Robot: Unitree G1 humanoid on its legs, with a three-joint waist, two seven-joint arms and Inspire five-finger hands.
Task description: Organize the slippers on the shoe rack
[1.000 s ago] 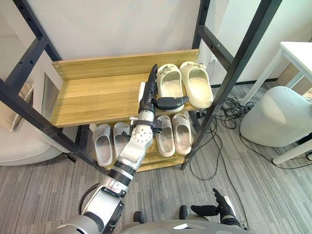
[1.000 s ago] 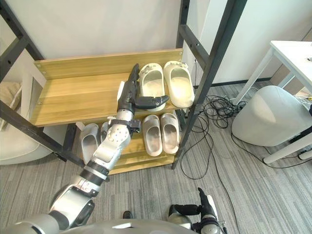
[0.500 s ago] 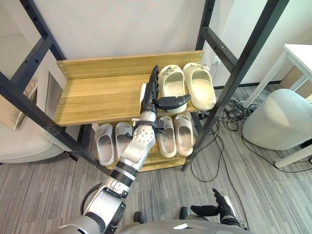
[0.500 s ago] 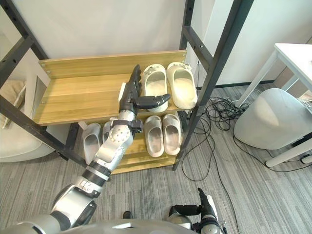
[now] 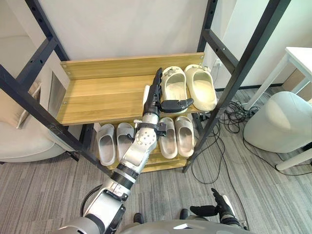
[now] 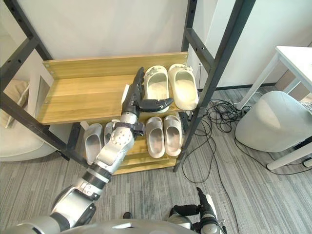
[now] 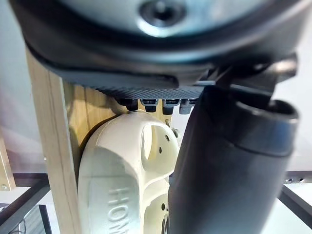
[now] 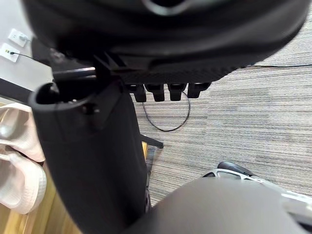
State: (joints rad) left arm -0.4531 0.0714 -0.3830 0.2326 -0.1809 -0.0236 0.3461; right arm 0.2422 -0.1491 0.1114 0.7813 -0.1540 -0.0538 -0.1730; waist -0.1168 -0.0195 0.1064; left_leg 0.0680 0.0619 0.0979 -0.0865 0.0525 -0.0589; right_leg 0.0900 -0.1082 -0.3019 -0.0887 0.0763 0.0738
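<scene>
A pair of cream slippers (image 5: 174,84) (image 5: 200,85) sits toes to the wall at the right end of the rack's top wooden shelf (image 5: 102,95). My left hand (image 5: 152,100) is open. Its straight fingers lie along the left side of the left cream slipper (image 7: 122,170), and its thumb (image 5: 176,104) reaches across that slipper's heel. On the lower shelf (image 5: 156,161) stand a grey pair (image 5: 106,144) at the left and a beige pair (image 5: 184,134) at the right. My right hand (image 5: 218,209) hangs open low over the carpet.
Black frame posts (image 5: 234,73) cross in front of the rack on both sides. Cables (image 5: 229,114) lie on the carpet to the right of the rack. Beyond them are a pale rounded seat (image 5: 280,117) and a white table (image 5: 300,56). A cushion (image 5: 19,141) sits at the left.
The camera has shifted a little, so the whole picture sits lower and to the right. My left hand stays against the cream slipper as before.
</scene>
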